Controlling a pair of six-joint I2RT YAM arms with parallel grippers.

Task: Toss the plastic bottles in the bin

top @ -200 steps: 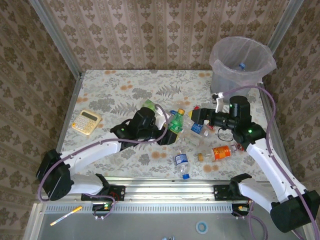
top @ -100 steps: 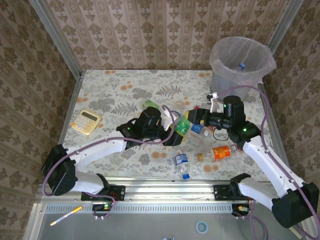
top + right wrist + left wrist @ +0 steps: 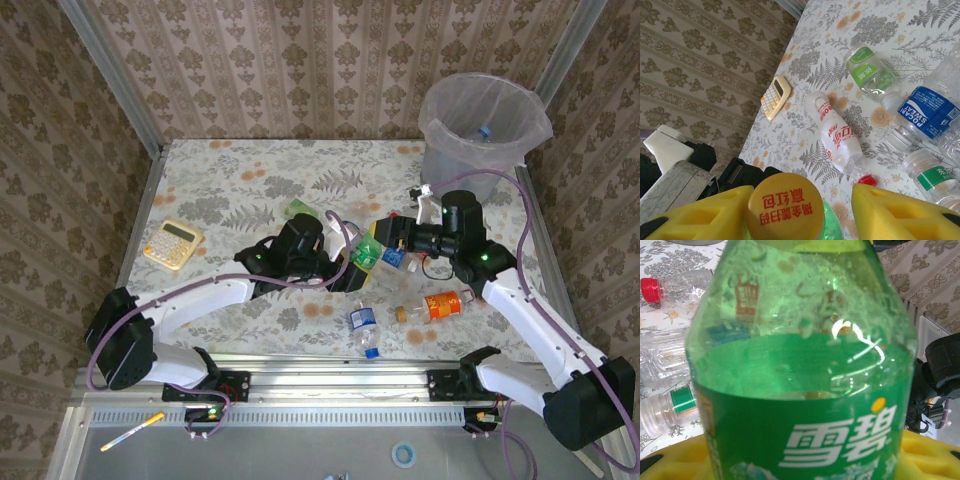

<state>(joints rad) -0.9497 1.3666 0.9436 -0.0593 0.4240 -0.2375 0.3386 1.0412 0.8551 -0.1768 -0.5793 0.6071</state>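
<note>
only one blue-capped bottle point(image 3: 484, 131) shows inside the bin point(image 3: 455, 165), so by my reckoning the job is barely begun. the left gripper point(image 3: 800, 462) is clamped on the green bottle point(image 3: 365, 254), held well short of the bin on its near-left side. the right gripper point(image 3: 802, 217) stands open, its fingers either side of that bottle's yellow cap point(image 3: 785, 205). the orange bottle point(image 3: 441, 304), the blue-labelled bottle point(image 3: 364, 325) and a cluster of clear bottles point(image 3: 398, 262) lie nearer than the bin, all left to throw.
</note>
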